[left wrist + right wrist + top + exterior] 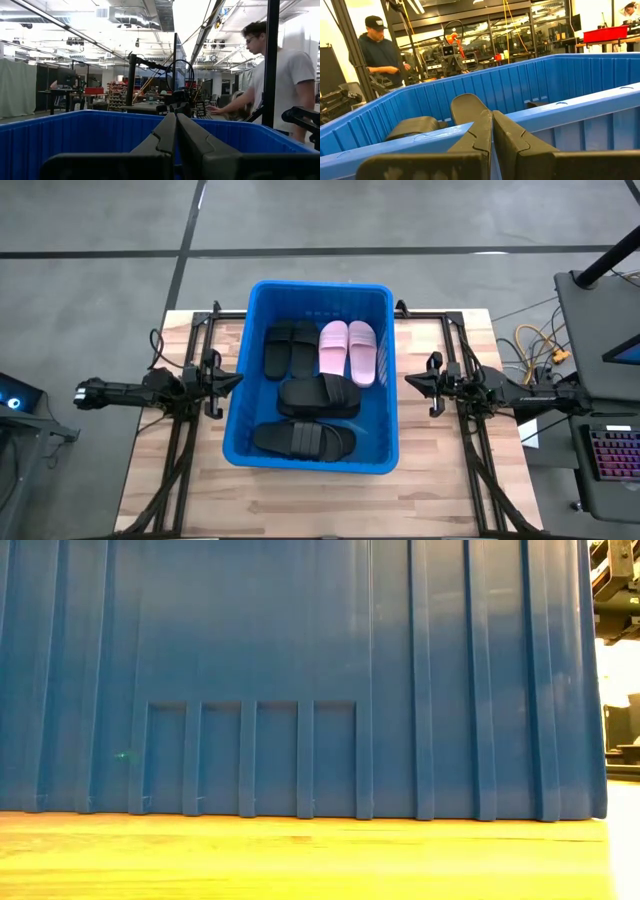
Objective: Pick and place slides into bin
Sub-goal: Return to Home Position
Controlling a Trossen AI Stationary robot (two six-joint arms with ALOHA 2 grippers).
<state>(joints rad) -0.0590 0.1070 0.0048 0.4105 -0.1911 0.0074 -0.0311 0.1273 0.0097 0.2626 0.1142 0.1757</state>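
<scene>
On the left I see my left gripper [236,380] just outside the large bright blue plastic bin [318,288], its fingers pressed together and empty. The bin stands on the wooden table [300,502]. Inside it lie several black rubber slides [303,440] and two pale pink slides [348,350]. On the right side, my right gripper [410,380] has its fingers together too and holds nothing.
</scene>
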